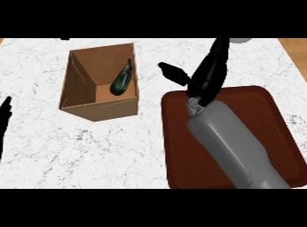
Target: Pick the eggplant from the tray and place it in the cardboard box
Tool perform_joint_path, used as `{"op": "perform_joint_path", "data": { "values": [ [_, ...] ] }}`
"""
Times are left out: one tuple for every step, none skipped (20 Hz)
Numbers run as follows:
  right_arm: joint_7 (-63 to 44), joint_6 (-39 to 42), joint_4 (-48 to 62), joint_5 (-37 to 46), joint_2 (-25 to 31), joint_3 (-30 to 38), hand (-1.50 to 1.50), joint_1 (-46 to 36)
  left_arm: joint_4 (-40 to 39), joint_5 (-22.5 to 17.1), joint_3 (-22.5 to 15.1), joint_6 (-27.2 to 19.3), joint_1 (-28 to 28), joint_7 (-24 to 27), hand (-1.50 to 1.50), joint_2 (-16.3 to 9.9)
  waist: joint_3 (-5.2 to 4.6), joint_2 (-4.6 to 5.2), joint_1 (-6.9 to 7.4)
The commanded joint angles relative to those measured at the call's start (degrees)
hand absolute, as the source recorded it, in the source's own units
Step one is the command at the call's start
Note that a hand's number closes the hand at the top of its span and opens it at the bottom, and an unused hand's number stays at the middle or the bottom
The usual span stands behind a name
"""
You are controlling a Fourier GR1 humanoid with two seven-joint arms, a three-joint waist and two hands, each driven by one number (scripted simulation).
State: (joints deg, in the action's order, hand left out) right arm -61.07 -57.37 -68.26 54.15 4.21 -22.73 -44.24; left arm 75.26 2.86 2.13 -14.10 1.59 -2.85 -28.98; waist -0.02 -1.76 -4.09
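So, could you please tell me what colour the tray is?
The tray is dark reddish brown, shown in the head view.

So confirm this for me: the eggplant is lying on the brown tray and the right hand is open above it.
Not quite. The head view shows the eggplant inside the cardboard box, leaning against its right wall, not on the tray. The rest holds: the right hand is open above the tray's far edge.

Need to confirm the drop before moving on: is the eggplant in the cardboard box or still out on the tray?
In: the eggplant lies inside the cardboard box, against its right wall.
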Motion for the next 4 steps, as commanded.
{"op": "perform_joint_path", "data": {
  "values": [
    [-3.6, 6.6, -15.6, 1.6, 4.0, -2.4, -1.5, 10.7, 0.1, -0.5, 1.0, 0.2, -1.7, 0.4, 0.0, -0.1, -0.01, -0.19, -0.94],
    [-3.9, 7.5, -18.7, 2.2, 4.0, -4.2, -1.5, 13.7, 1.4, -2.0, 2.4, 1.6, -1.8, 0.2, 0.0, -1.7, 0.0, -0.25, -0.57],
    [-5.0, 10.8, -23.2, 1.5, 6.8, -3.4, -1.5, 14.7, 0.2, -0.2, 0.7, 0.2, -1.8, 0.2, 0.0, 0.1, -0.03, 0.09, -0.67],
    [-5.1, 10.4, -25.6, 2.3, 6.0, -6.1, -1.5, 19.0, 0.9, -0.8, 1.3, 0.4, -2.6, 1.0, 0.0, -0.3, -0.04, -0.26, -1.2]
  ]
}}
